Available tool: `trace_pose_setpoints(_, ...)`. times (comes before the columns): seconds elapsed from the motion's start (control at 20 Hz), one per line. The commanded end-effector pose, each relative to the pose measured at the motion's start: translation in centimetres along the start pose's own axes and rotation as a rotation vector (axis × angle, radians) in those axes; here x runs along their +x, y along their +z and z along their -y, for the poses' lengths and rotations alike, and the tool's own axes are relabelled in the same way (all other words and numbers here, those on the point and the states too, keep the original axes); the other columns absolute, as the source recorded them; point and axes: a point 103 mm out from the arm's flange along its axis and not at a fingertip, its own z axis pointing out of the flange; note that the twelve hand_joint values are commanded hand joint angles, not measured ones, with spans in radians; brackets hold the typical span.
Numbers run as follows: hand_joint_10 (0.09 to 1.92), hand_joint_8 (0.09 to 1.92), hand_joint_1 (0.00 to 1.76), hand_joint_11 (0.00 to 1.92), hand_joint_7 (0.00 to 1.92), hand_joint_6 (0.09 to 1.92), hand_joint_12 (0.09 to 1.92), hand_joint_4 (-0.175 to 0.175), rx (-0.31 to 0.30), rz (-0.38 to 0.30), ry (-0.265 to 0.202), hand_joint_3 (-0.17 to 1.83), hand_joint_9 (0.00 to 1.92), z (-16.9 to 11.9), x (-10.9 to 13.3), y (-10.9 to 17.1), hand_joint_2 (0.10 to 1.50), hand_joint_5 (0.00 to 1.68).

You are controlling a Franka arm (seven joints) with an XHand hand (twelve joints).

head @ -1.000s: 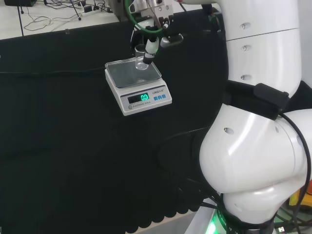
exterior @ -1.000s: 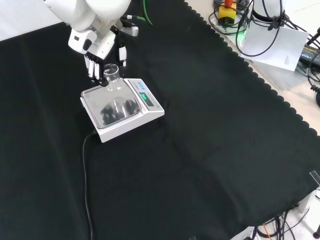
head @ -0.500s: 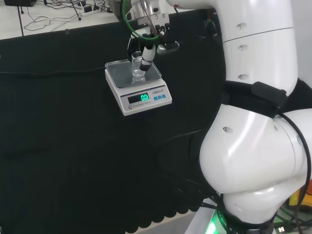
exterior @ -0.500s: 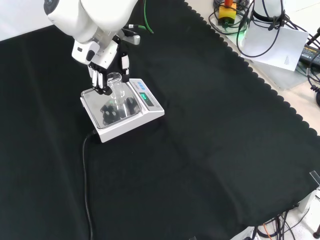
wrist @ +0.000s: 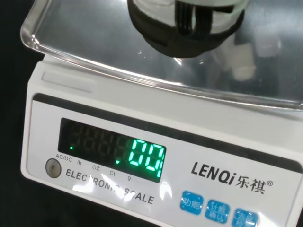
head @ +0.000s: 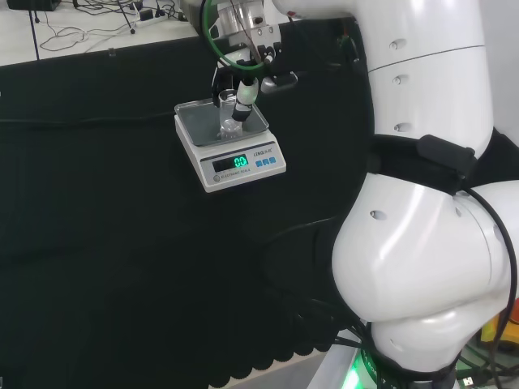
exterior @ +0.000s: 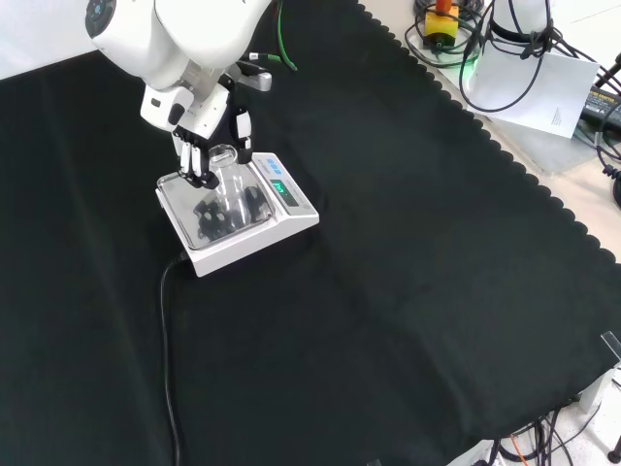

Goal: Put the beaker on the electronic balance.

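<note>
Lowered since a second earlier, the hand [exterior: 199,121] had brought the beaker [exterior: 225,167] down over the scale [exterior: 236,212], its fingers curled round the glass. In the front view the beaker stood upright above the steel pan [exterior: 189,199], toward the pan's 1 o'clock corner; contact with the pan could not be told. Black cloth covered the table [exterior: 408,243].

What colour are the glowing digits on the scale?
Green, on a dark display set in the white scale; the wrist view shows it best.
</note>
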Motion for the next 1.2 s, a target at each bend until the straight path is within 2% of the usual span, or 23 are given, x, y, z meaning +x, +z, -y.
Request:
trace_pose_setpoints(0.05, 1.06, 1.12, 1.37, 0.93, 0.77, 1.14, 1.09, -0.175, 0.016, -0.016, -0.01, 0.01, 1.06, 0.0, 0.2, -0.3, 1.12, 0.88)
trace_pose_setpoints(0.1, 0.98, 1.06, 1.27, 1.01, 0.78, 1.14, 0.99, -0.175, 0.02, -0.02, -0.017, 0.01, 1.06, 0.1, 0.3, -0.3, 1.14, 0.88)
trace_pose_setpoints(0.15, 0.88, 1.0, 1.21, 1.11, 0.73, 1.06, 0.93, -0.146, 0.021, -0.014, -0.02, -0.01, 1.04, 0.2, 0.4, -0.4, 1.12, 0.82)
trace_pose_setpoints(0.2, 0.81, 0.95, 1.16, 1.13, 0.65, 0.97, 0.92, -0.1, 0.025, -0.005, -0.021, -0.04, 1.0, 0.3, 0.5, -0.5, 1.08, 0.74)
trace_pose_setpoints(0.3, 0.76, 0.86, 1.06, 0.98, 0.46, 0.83, 1.07, -0.015, 0.033, 0.008, -0.019, -0.13, 0.79, 0.4, 0.6, -0.5, 1.0, 0.53)
trace_pose_setpoints(0.35, 0.77, 0.83, 1.02, 0.9, 0.4, 0.76, 1.14, 0.006, 0.035, 0.013, -0.018, -0.15, 0.7, 0.4, 0.6, -0.5, 0.98, 0.44)
trace_pose_setpoints(0.45, 0.8, 0.81, 0.98, 0.82, 0.34, 0.67, 1.21, 0.022, 0.04, 0.019, -0.015, -0.17, 0.62, 0.5, 0.6, -0.5, 0.95, 0.36)
trace_pose_setpoints(0.7, 0.84, 0.78, 0.94, 0.73, 0.24, 0.52, 1.26, 0.028, 0.055, 0.03, -0.025, -0.17, 0.48, 0.9, 0.8, -0.6, 0.91, 0.29)
trace_pose_setpoints(0.8, 0.87, 0.74, 0.9, 0.58, 0.12, 0.42, 1.32, 0.039, 0.077, 0.027, -0.024, -0.17, 0.32, 1.3, 0.9, -1.0, 0.88, 0.23)
trace_pose_setpoints(0.85, 0.88, 0.61, 0.87, 0.44, 0.06, 0.35, 1.35, 0.053, 0.078, 0.031, -0.023, -0.17, 0.19, 1.5, 0.9, -1.3, 0.86, 0.16)
trace_pose_setpoints(0.95, 0.7, 0.24, 0.81, 0.19, 0.01, 0.14, 1.45, 0.087, 0.051, 0.055, -0.016, -0.16, 0.05, 2.1, 1.1, -2.3, 0.84, 0.05)
trace_pose_setpoints(1.0, 0.56, 0.12, 0.8, 0.1, 0.01, 0.09, 1.47, 0.099, 0.037, 0.067, -0.012, -0.16, 0.02, 2.4, 1.2, -3.0, 0.83, 0.02)
trace_pose_setpoints(1.15, 0.15, 0.09, 0.79, 0.01, 0.0, 0.09, 1.41, 0.114, 0.018, 0.101, -0.001, -0.16, 0.0, 3.6, 1.6, -5.0, 0.82, 0.0)
trace_pose_setpoints(1.2, 0.09, 0.09, 0.79, 0.0, 0.0, 0.09, 1.38, 0.113, 0.003, 0.122, 0.003, -0.16, 0.0, 4.4, 1.8, -5.8, 0.81, 0.0)
